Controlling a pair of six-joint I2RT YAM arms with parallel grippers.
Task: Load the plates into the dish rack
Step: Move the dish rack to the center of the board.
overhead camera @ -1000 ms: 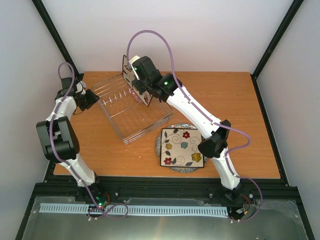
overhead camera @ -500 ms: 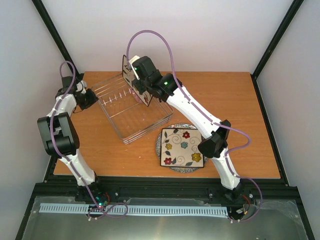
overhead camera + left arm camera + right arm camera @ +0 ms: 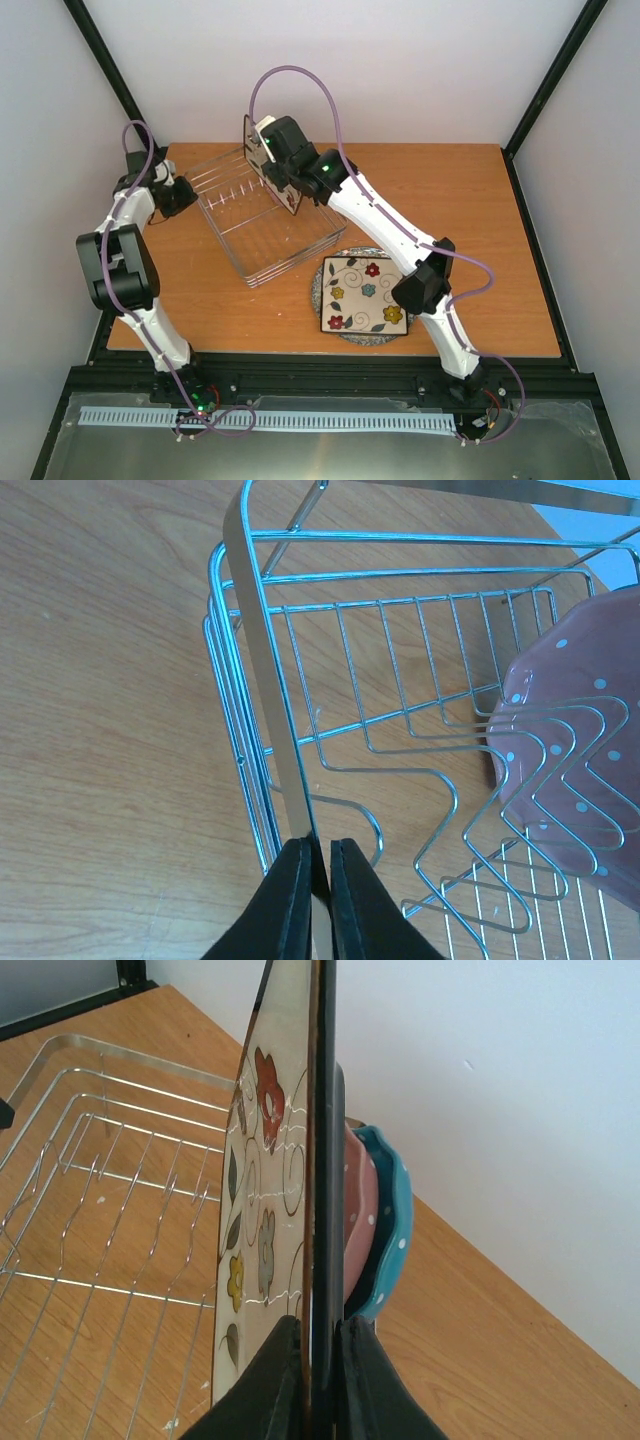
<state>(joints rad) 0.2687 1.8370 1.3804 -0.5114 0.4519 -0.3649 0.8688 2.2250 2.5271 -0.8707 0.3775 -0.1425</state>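
While the left tool [image 3: 320,852] clamps the dish rack [image 3: 268,680] by its rim, the right tool [image 3: 318,1332] holds a square flowered plate [image 3: 260,1210] upright on edge, just beside the racked blue dotted plate [image 3: 385,1220], with the rack's open rows below its flowered side.

Robotics lab test cell: plain white panels [image 3: 400,60] in a black metal frame [image 3: 108,70] enclose a wooden table [image 3: 480,200]. A left arm [image 3: 160,335] and right arm [image 3: 385,215] are bolted to a black rail [image 3: 330,372].

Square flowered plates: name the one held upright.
The plate in the right gripper, on edge at the dish rack; the other lies flat on the grey plate.
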